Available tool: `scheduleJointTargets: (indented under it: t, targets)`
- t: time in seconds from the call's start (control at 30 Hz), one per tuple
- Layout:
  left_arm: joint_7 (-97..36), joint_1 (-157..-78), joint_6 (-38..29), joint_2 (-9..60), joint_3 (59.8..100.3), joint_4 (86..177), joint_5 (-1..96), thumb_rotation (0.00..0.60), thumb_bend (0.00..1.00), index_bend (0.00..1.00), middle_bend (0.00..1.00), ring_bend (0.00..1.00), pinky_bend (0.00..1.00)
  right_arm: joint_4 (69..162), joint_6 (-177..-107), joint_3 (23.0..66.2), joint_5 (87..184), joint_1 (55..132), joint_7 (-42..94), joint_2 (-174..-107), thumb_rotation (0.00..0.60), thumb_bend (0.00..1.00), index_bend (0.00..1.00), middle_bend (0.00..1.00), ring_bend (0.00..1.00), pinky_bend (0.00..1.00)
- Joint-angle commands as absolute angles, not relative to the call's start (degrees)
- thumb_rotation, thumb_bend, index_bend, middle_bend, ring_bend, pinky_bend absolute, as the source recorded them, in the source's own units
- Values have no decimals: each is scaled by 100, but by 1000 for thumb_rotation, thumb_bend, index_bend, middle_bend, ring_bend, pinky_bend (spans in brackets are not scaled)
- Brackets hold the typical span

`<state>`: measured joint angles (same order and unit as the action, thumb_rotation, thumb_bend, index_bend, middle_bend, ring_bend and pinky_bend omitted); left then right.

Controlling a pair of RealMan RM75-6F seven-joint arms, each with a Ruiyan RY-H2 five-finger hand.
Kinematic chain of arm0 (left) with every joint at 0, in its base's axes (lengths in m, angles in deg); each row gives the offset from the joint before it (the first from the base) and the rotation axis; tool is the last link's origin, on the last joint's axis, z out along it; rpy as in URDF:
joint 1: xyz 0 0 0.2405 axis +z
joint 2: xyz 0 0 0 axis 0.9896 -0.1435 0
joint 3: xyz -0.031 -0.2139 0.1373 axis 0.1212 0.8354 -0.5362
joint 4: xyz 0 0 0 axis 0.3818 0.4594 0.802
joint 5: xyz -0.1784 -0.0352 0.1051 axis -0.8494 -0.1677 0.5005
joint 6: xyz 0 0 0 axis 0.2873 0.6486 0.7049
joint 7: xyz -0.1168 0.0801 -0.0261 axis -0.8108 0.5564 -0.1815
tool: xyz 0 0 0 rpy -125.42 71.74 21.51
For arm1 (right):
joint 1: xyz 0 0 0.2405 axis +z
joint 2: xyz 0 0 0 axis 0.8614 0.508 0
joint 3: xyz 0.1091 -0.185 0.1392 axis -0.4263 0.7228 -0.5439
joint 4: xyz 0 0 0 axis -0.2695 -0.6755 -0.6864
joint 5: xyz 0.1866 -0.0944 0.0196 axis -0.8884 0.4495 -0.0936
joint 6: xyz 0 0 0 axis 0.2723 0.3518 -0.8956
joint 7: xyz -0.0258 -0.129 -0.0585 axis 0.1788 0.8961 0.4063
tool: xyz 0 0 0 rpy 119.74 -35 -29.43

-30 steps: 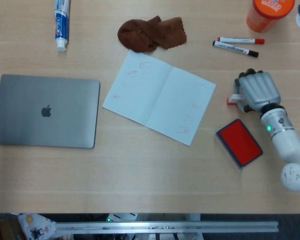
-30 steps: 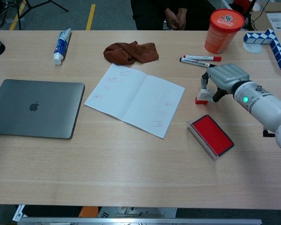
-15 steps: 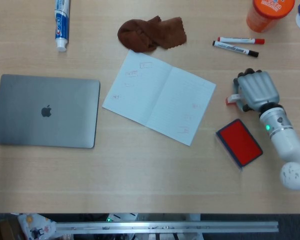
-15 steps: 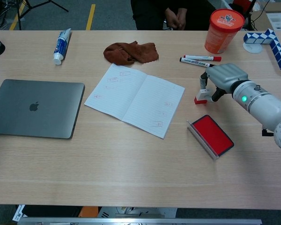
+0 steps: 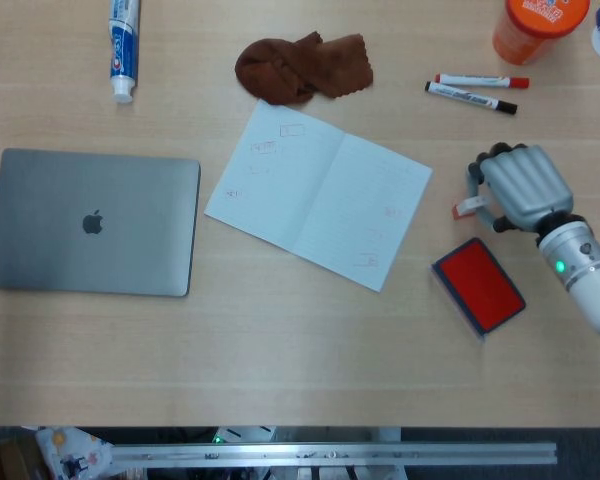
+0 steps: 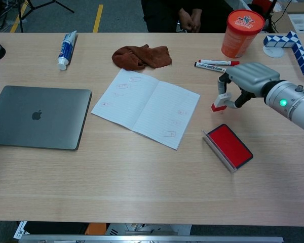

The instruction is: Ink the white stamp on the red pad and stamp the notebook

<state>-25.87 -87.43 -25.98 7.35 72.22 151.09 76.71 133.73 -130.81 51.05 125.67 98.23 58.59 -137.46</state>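
Closed grey laptop (image 5: 92, 222) at left of table (image 5: 280, 340). Toothpaste tube (image 5: 123, 47) at far left edge. Crumpled brown cloth (image 5: 300, 66) mid-far. Two markers (image 5: 472, 88) side by side near orange cup (image 5: 536, 27). Blue-white folding snake puzzle (image 6: 294, 46) at far right.

Your right hand (image 6: 245, 81) grips the white stamp (image 6: 220, 99) w/ its red base tilted, lifted off the tabletop (image 6: 142, 177), just right of the notebook (image 6: 146, 107). Red pad (image 6: 229, 146) lies open below-right of the notebook. Laptop (image 6: 38, 117) sits left of it; brown cloth (image 6: 141, 55) above it; two markers (image 6: 215, 65) & orange cup (image 6: 241, 33) up-right; toothpaste tube (image 6: 66, 48) up-left.
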Motion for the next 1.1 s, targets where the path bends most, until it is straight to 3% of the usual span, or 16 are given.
scheduleJointTargets:
  t: [0.03, 0.37, 1.1]
  targets:
    - [-2549, -8749, -2585, 731, 7214, 15143, 7679, 600, 262, 0, 0, 0, 45, 13882, -13051, 5288, 12959, 9712, 5644, -13268, 600, 351, 628, 468, 301, 402]
    - [-2445, -8734, -2586, 718, 7176, 15246, 7710, 600, 262, 0, 0, 0, 45, 14172, -12977, 5790, 13691, 9577, 5660, -12979, 600, 391, 654, 500, 342, 419]
    - [-2595, -8669, -2570, 778, 7114, 15097, 7682, 600, 262, 0, 0, 0, 45, 13427, -12973, 6057, 13916, 9533, 6319, -13683, 600, 443, 701, 562, 398, 435]
